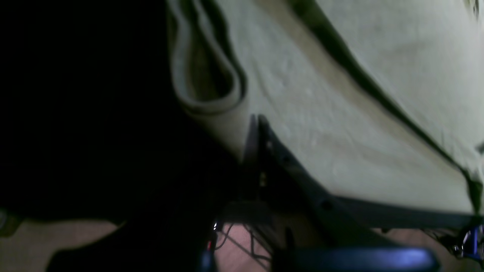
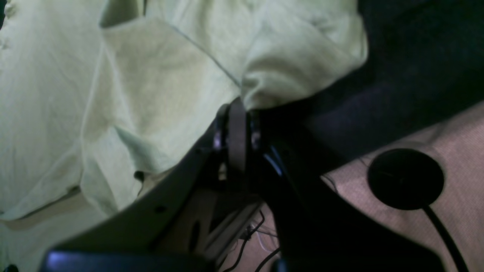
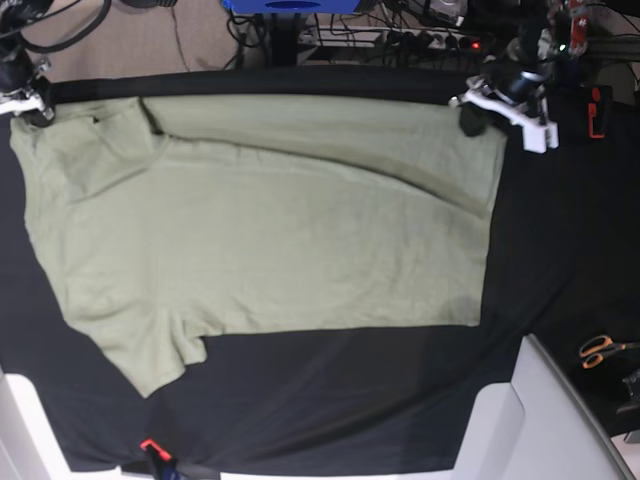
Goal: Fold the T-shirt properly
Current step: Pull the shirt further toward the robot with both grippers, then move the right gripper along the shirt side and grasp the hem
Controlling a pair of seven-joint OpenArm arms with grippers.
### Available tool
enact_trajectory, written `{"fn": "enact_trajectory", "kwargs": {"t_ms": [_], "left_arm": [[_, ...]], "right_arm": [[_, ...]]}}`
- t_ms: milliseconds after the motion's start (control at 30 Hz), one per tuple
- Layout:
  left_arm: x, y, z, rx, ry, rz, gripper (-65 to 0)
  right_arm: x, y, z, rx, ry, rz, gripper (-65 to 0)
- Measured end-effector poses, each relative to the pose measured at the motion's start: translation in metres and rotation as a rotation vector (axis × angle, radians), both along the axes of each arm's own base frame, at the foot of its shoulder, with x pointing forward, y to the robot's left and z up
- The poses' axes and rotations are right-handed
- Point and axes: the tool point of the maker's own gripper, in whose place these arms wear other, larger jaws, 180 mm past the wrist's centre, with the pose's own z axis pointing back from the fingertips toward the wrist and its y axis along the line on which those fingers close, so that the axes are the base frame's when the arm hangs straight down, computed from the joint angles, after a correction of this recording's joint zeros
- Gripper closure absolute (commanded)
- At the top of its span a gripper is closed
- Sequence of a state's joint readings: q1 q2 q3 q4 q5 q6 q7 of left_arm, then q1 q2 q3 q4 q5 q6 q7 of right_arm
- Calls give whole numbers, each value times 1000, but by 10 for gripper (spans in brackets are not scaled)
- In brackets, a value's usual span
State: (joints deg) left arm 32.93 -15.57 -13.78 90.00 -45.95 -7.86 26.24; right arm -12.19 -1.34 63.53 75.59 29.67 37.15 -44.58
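Note:
The pale green T-shirt (image 3: 270,230) lies sideways on the black table cloth (image 3: 330,400), hem to the right and a sleeve (image 3: 150,350) at the front left. Its far long edge is folded over as a strip (image 3: 330,125). At the far right corner my left gripper (image 3: 470,115) is shut on the hem; the wrist view shows its closed tips (image 1: 255,121) pinching the fabric edge (image 1: 302,94). My right gripper (image 3: 35,105) sits at the far left corner, and its wrist view shows it (image 2: 238,109) shut on a bunched fold of cloth (image 2: 295,56).
Orange-handled scissors (image 3: 600,350) lie at the right side of the cloth. A pale grey slab (image 3: 540,420) juts in at the front right. A small orange clamp (image 3: 150,447) grips the front edge. Cables and gear crowd the floor behind the table (image 3: 400,30).

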Motion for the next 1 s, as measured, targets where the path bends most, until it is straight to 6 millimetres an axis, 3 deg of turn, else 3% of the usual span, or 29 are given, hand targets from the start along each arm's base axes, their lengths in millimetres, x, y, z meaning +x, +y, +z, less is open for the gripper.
{"fn": "enact_trajectory", "kwargs": {"t_ms": [167,300,667,733,833,867,933,1000], "left_arm": [[-6,13,1,24,10,18,0],[-15,11,-5,16,36,19,0],[-16,9,-5,13,38,22,0],[-18,10,-7,13,42,26,0],[-25,13,-14,13,68,35,0],[-27,14,-16,14,75,38,-28],[-30,16,-18,22,84,41,-193],[-32,19,-18,29,83,48,-336]], "right_arm": [[-9,11,1,0,24,25,0],[-10,9,2,-3,29,28,0],[-18,19,-4,26,58,29,-3],[-19,19,-4,26,59,24,-36],[-19,18,-4,26,60,21,-171],[-19,18,-5,26,61,21,-216],[-20,18,-5,26,62,21,-299],[-24,17,-5,22,66,18,-321]]}}
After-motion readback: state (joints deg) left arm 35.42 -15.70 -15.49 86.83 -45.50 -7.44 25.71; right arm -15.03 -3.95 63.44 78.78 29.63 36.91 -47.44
